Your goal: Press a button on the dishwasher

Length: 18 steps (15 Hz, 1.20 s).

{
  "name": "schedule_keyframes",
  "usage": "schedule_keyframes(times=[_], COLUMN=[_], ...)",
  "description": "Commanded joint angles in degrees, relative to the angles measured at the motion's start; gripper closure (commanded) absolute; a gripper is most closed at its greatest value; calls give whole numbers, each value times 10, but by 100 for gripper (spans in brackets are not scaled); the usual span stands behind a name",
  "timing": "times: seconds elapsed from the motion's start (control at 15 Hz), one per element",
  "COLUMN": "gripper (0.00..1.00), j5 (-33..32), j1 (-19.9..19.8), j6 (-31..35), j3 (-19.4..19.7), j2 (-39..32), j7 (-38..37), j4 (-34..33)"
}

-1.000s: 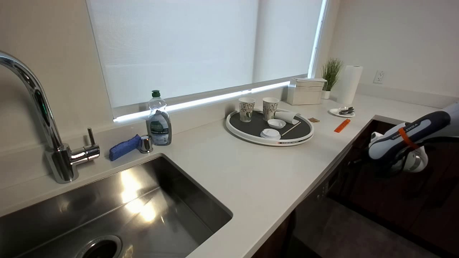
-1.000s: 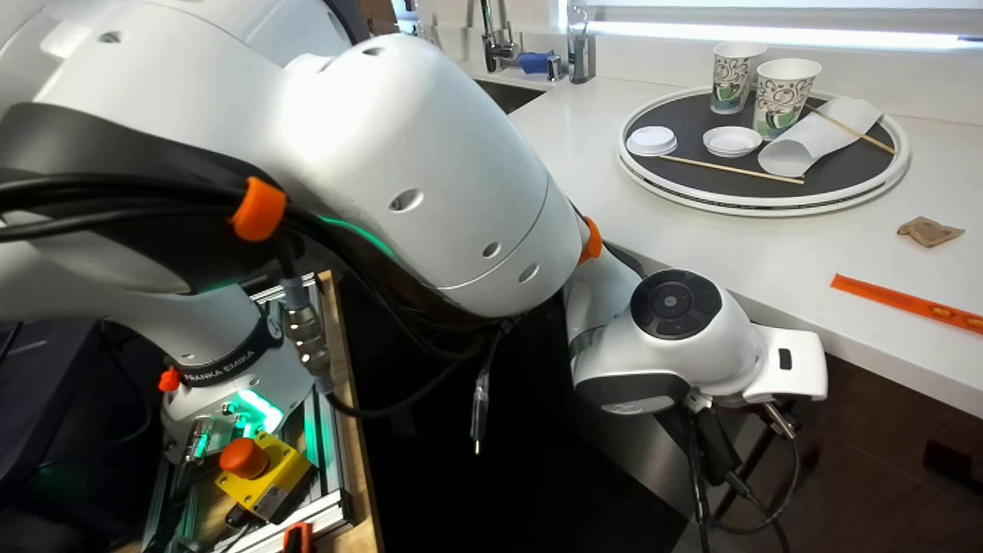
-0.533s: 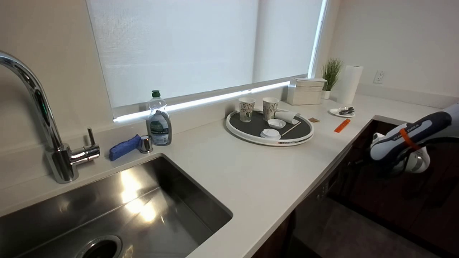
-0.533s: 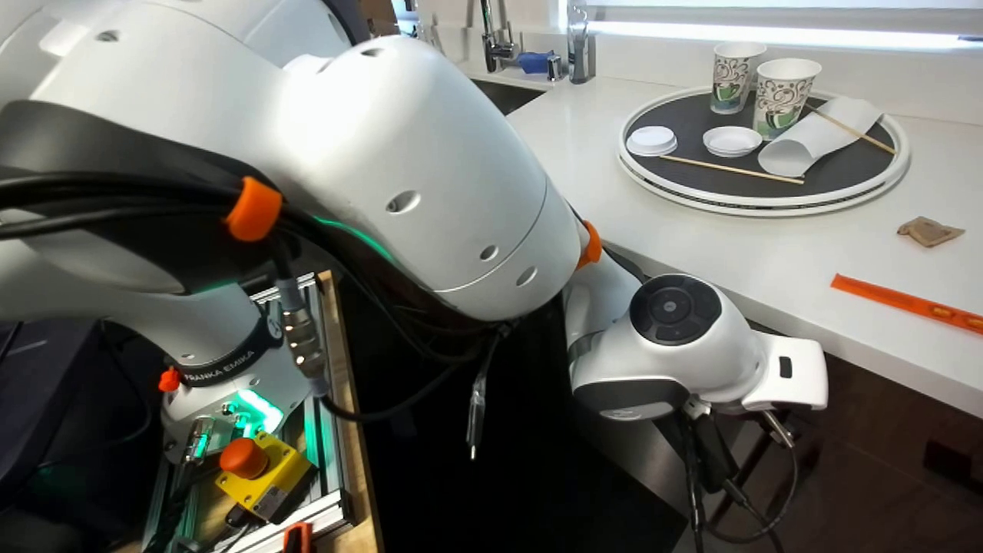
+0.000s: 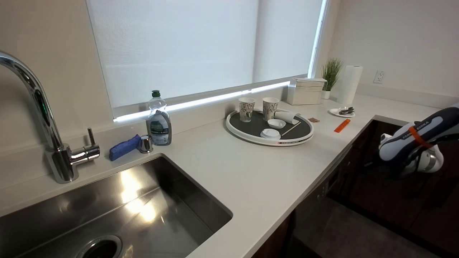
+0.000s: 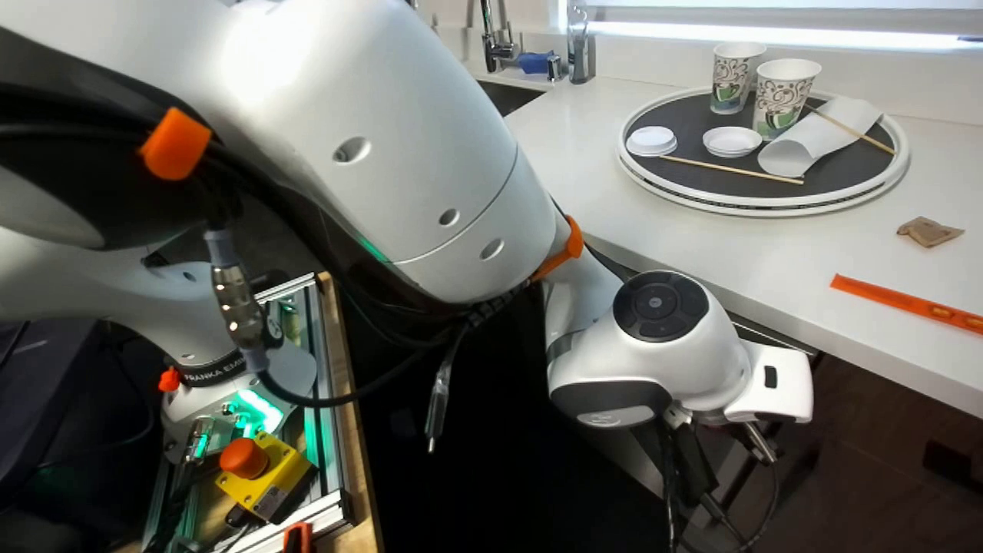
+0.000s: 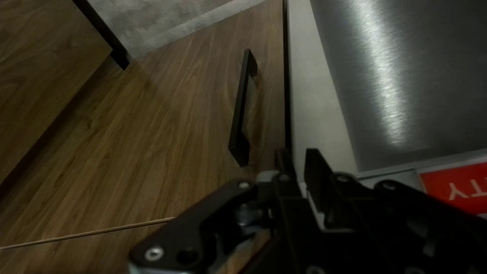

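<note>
The black gripper is seen close up in the wrist view, its two fingers drawn in side by side, closed or nearly so, the tips blurred. Just right of the fingertips is the dishwasher, a large, plain, dark grey front with a glossy streak of light and a paler strip along its near side; whether the fingers touch it cannot be told. A red label with white letters sits farther right, cut off by the frame. Left of the tips and beyond them stands a wooden cabinet front; its black bar handle juts out near the fingers.

In both exterior views the gripper is hidden or too dark to make out under the white arm, which hangs just beside the white counter. Across its edge from the gripper lie an orange strip and, farther off, a round tray with two paper cups. Only the wrist view shows the label; in an exterior view a yellow box sits at the arm's base, well apart from the gripper
</note>
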<state>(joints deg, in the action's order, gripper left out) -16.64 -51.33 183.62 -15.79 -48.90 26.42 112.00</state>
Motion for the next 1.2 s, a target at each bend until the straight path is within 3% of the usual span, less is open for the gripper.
schedule_keyframes(times=[0.0,0.47,1.13], gripper=[53,1,0], j5=[-8,-7,-16], j1=[-9,-14,-81], j6=[-31,-29,-30], j3=[-4,-7,-54], j2=[47,95,134], j7=[-6,3,42], j4=[55,124,200])
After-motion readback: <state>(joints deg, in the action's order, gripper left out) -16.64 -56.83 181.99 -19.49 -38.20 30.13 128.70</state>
